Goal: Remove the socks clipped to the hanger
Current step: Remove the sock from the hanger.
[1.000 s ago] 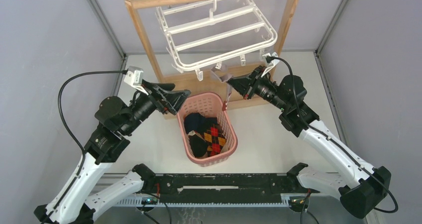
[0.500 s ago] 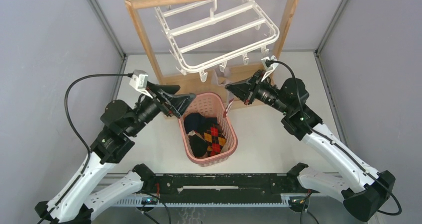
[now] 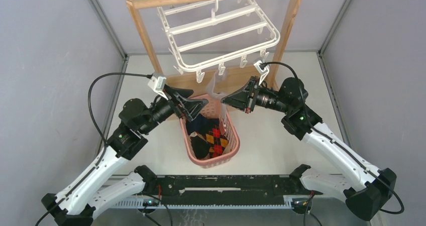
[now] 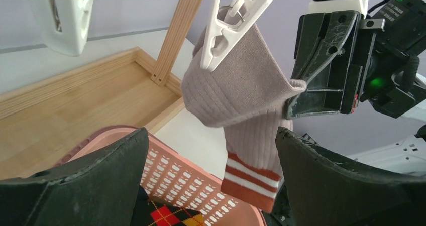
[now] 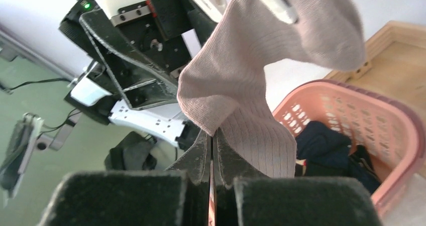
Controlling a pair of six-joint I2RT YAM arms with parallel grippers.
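**Grey sock pinched, clip yet to let go**

The right hand (image 5: 213, 153) is clamped tight on the grey sock (image 4: 241, 100), nipping its ribbed middle just above the pink basket (image 3: 230, 135) at its far rim. It looks set there so that one pull drags the sock out of the white clip (image 4: 227, 20) and drops it straight in. The clip bites the sock's upper end, so it's not free yet. The left hand (image 3: 200, 109) hangs over the basket's far-left rim, fingers spread wide, holding nothing; ready to assist, I'd say. The hanger (image 3: 221, 32) sits high beyond the basket. Inside lie an argyle sock (image 3: 217, 138) and dark socks (image 3: 198, 123).
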